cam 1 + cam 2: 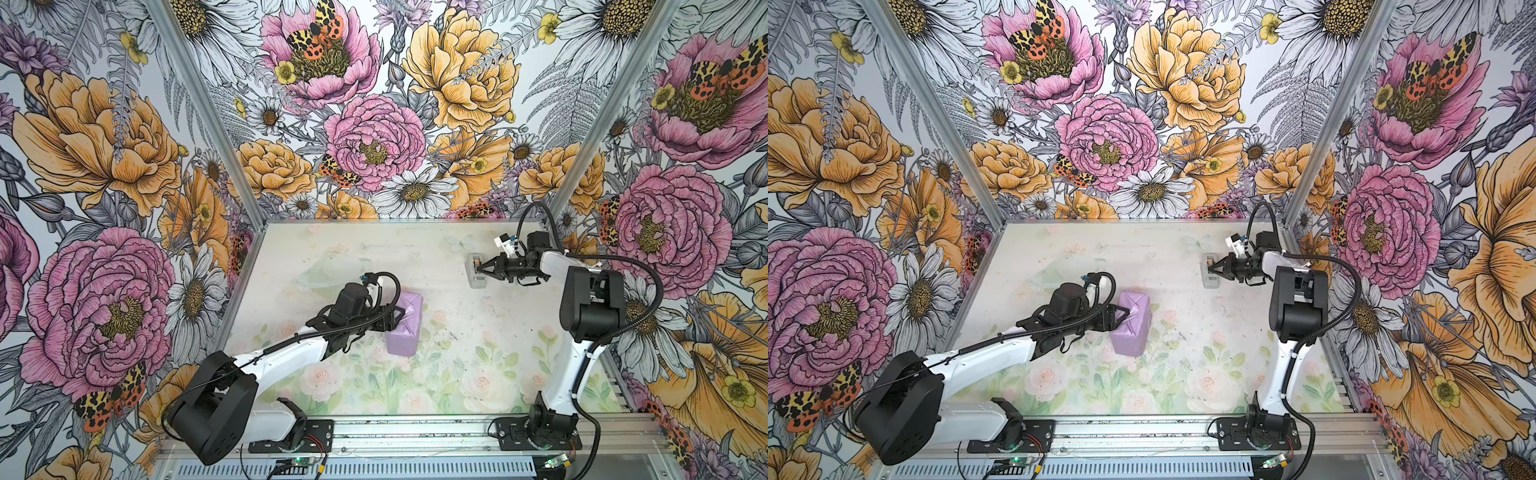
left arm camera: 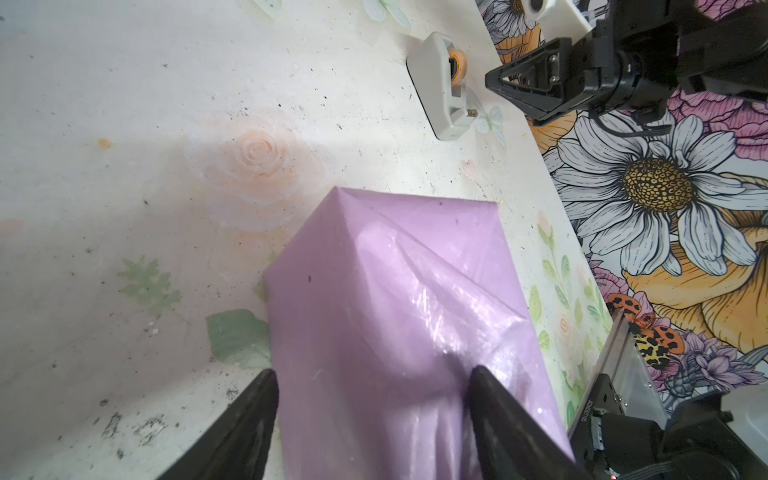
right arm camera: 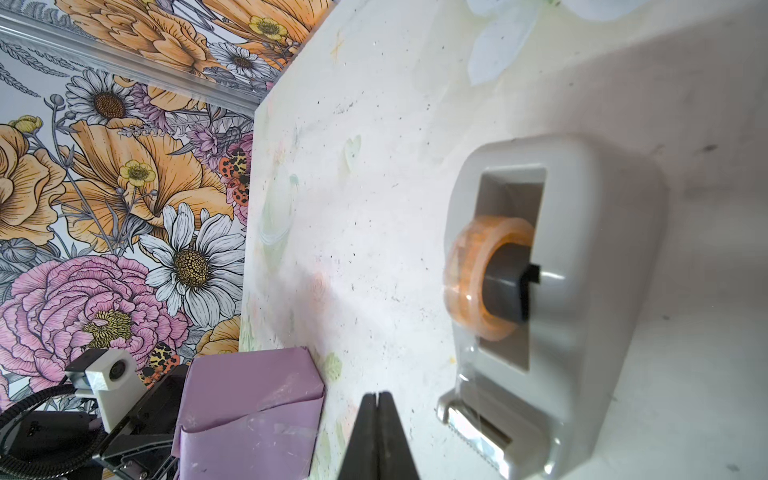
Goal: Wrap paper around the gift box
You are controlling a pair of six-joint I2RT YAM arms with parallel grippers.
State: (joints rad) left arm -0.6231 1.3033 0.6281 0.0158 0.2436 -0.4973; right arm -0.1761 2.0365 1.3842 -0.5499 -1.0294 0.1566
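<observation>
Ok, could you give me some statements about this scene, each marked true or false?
1. The paper is wrapped around the box. True.
2. The left gripper hangs clear of the box. False: its jaws grip the wrapped box.
3. The right gripper is shut. True.
4. The dispenser is empty. False: a tape roll sits in it.
5. The dispenser stands against the box. False: it stands apart, by the right gripper.

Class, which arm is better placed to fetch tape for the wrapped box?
Right. The right gripper, shut, sits at the tape dispenser; the left gripper is busy against the paper-covered gift box.
</observation>
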